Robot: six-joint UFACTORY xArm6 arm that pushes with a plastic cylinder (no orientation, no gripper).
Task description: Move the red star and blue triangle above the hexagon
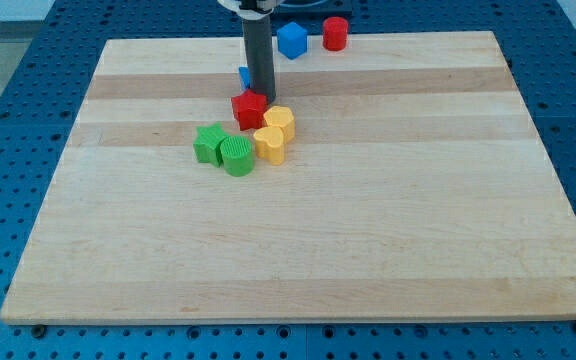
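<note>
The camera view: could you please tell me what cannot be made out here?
- My tip: hidden behind the red star.
- Blue block: mostly hidden by the rod; shape unclear.
- Rod's upper part: cut off by the view's top edge.
- The yellow blocks touch; exact shapes uncertain.

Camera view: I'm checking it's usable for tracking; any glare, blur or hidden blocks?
Camera view: evenly lit, sharp, no glare on the board; soft shadows only. The rod hides most of the blue triangle; my tip sits behind the red star.

Red star [249,110] touching the yellow hexagon [280,122], blue triangle [244,76] just above (mostly hidden).
</note>
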